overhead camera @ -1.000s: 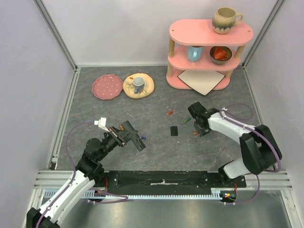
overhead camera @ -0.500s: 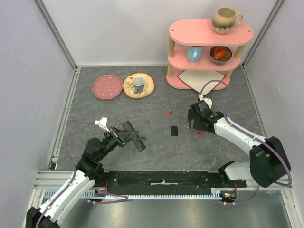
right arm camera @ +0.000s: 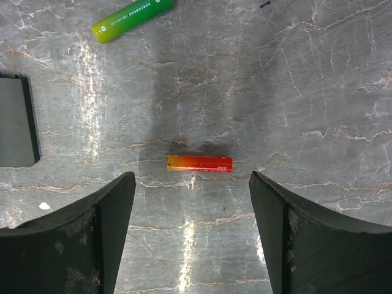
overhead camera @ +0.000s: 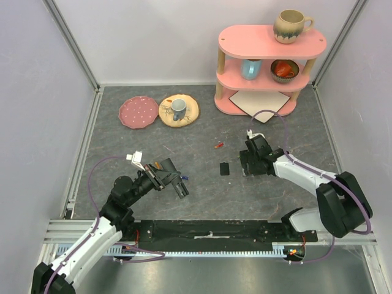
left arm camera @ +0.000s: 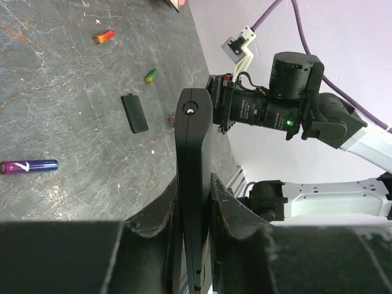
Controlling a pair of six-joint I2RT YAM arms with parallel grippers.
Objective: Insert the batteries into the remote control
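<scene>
The remote control (left arm camera: 193,141), a slim black bar, stands on edge between the fingers of my left gripper (left arm camera: 195,184), which is shut on it above the table at the front left (overhead camera: 170,176). My right gripper (right arm camera: 192,180) hangs open over a red-orange battery (right arm camera: 199,163), which lies flat just beyond the gap between the fingertips. A green battery (right arm camera: 131,19) lies farther off. A blue battery (left arm camera: 29,166) rests near the left gripper, and another red battery (overhead camera: 217,146) lies toward the middle. The small black cover (overhead camera: 225,168) lies flat beside the right gripper (overhead camera: 248,164).
A pink three-tier shelf (overhead camera: 269,67) with mugs and a bowl stands at the back right, over a white board (overhead camera: 259,104). A pink plate (overhead camera: 139,112) and a yellow plate (overhead camera: 186,114) bearing a mug sit at the back left.
My right gripper opened wide and turned above the red-orange battery. The left arm shifted slightly, still holding the remote.
</scene>
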